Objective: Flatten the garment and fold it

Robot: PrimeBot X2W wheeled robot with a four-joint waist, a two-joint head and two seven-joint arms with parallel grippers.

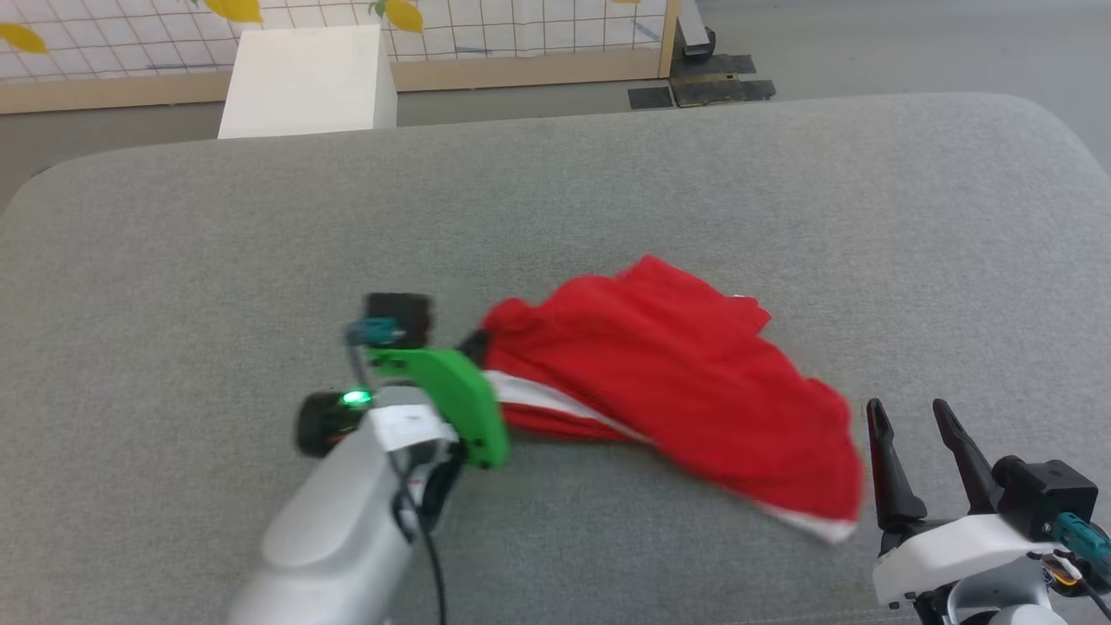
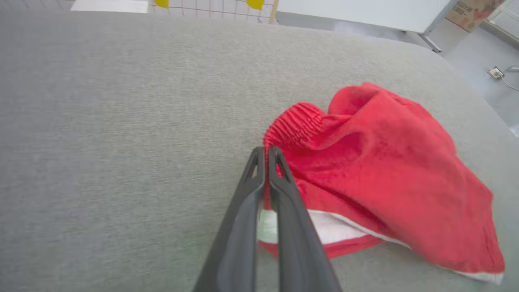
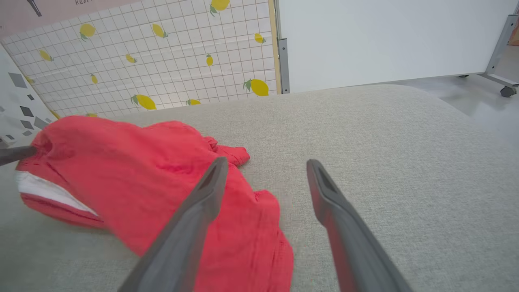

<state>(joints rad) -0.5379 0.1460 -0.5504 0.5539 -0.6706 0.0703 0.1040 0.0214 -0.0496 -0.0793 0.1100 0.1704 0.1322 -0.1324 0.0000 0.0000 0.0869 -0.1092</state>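
The red shorts (image 1: pixel 677 382) lie bunched on the grey padded bench (image 1: pixel 608 174), just off the middle of the head view toward 4 o'clock. They are not flat. The cloth is heaped in folds, with a white stripe (image 1: pixel 555 404) showing along the edge at 7 o'clock and a strip of white trim (image 1: pixel 825 525) at the corner at 4 o'clock.

My left jaws are pressed together at the 9 o'clock end of the shorts. In my left wrist view the two fingertips (image 2: pixel 259 162) meet with no gap, and red cloth is pinched between them, right by the ribbed waistband (image 2: pixel 296 121). The rest of the shorts (image 2: pixel 385 162) spreads away toward 3 o'clock of that view.

My right jaws stand wide apart with nothing in them. In the head view they sit at 4 o'clock, tips pointing to 12 and just beside the trimmed corner. In my right wrist view one fingertip (image 3: pixel 215 174) shows in front of the red cloth (image 3: pixel 134 170); I cannot tell whether it touches. The other is over bare bench.

Beyond the far edge of the bench, at 11 o'clock, is a white box (image 1: pixel 304 78) in front of a tiled panel with lemons (image 3: pixel 162 61).
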